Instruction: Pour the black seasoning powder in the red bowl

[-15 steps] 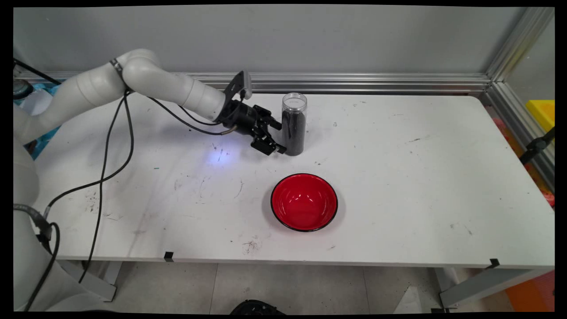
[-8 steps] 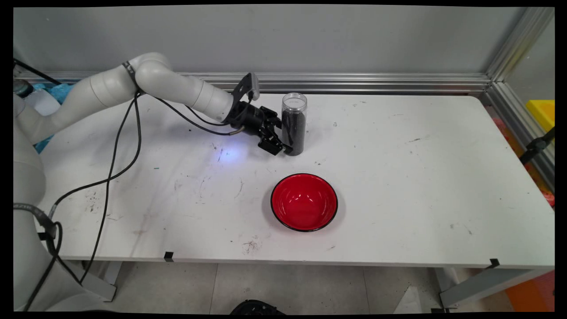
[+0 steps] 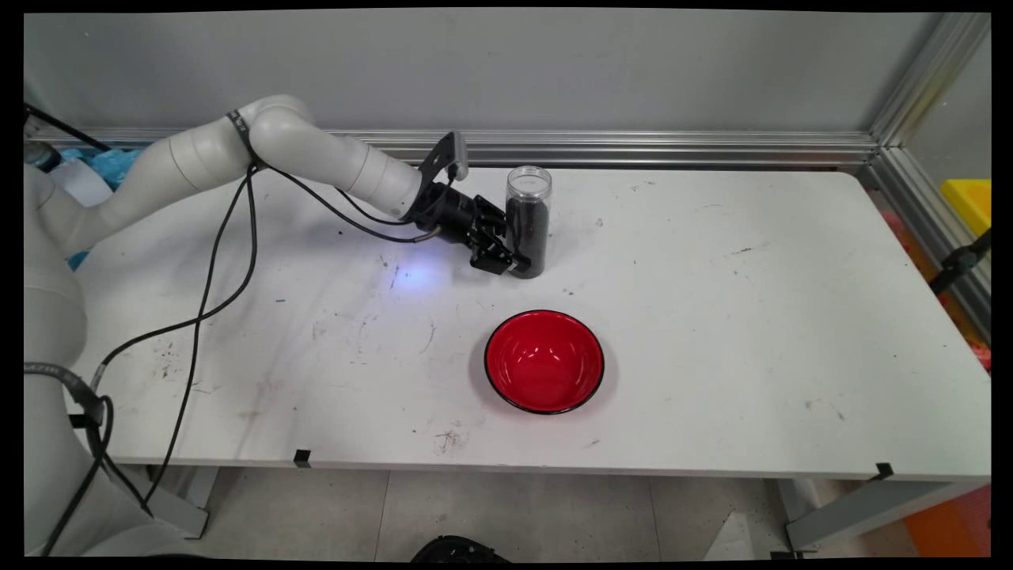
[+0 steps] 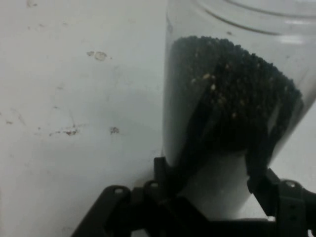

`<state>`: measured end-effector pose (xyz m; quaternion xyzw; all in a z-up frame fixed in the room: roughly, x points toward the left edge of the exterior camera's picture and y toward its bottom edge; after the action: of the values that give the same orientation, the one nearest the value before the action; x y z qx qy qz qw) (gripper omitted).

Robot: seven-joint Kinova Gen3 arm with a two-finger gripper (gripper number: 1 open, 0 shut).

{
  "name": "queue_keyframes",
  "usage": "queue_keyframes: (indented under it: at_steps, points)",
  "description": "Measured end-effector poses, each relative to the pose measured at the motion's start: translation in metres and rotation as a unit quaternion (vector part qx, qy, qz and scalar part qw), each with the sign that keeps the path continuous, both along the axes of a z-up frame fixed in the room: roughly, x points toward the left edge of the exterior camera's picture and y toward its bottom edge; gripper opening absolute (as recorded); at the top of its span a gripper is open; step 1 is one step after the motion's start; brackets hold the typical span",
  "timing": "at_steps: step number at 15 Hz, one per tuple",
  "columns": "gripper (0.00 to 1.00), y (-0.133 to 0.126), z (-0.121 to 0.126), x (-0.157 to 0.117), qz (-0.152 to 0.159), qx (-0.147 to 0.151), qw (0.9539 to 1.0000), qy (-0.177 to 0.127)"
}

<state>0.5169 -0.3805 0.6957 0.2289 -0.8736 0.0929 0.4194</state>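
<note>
A tall clear jar [image 3: 528, 222], open-topped and more than half full of fine black grains, stands upright at the back of the white table [image 3: 712, 317]. My gripper [image 3: 518, 247] reaches in from the left, low and nearly level, and has one finger on each side of the jar's lower part. The hand view shows the jar [image 4: 232, 103] sitting deep between the fingers of the gripper [image 4: 207, 170], with its base close to the palm. Whether the fingers [image 4: 160, 165] press on the glass cannot be told. A red bowl [image 3: 544, 361] with a black rim sits empty in front of the jar.
Black cables [image 3: 229, 269] hang from the arm and trail over the table's left part. An aluminium rail [image 3: 673, 146] runs along the back edge and down the right side. A yellow box [image 3: 969, 199] lies beyond the right rail.
The gripper has slid right along the table until its fingers straddle the jar. The jar has shifted very slightly to the right. The bowl has not moved.
</note>
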Motion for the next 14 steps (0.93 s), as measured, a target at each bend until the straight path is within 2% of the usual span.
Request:
queue_keyframes:
  at_steps: [8, 14]
  points:
    - [0.0, 0.003, 0.014, 0.0, -0.009, 0.0, 1.0, 0.001]
    - [0.0, 0.011, 0.044, -0.001, -0.015, -0.011, 0.9998, -0.006]
